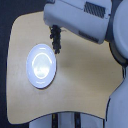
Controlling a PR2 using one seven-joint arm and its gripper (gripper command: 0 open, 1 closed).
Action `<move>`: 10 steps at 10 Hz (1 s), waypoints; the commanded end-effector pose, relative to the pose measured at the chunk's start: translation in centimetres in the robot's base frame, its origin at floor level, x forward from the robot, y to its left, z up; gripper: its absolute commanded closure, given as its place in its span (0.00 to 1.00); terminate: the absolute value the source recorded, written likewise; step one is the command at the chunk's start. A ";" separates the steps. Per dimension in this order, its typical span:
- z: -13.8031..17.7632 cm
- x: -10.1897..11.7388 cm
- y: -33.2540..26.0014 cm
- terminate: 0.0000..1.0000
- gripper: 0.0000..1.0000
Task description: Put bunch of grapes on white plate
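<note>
The white plate [41,66] lies on the wooden table, toward the exterior view's left. The bunch of grapes [57,41] shows as a long, dark cluster running down from the end of my grey arm, and its lower tip is just beyond the plate's upper right rim. My gripper [53,29] is at the bunch's top end and is shut on it. The arm's bulk covers most of the fingers. The grapes sit beside the plate, not over its middle.
The light wooden table [85,80] has a rounded edge at the exterior view's left and bottom. My grey arm and body [100,25] fill the top and right of the view. Dark floor surrounds the table.
</note>
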 end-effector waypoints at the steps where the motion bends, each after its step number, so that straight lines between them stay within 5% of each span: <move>1: -3.4 -4.1 9.7 0.00 1.00; 10: -11.1 -7.0 10.9 0.00 1.00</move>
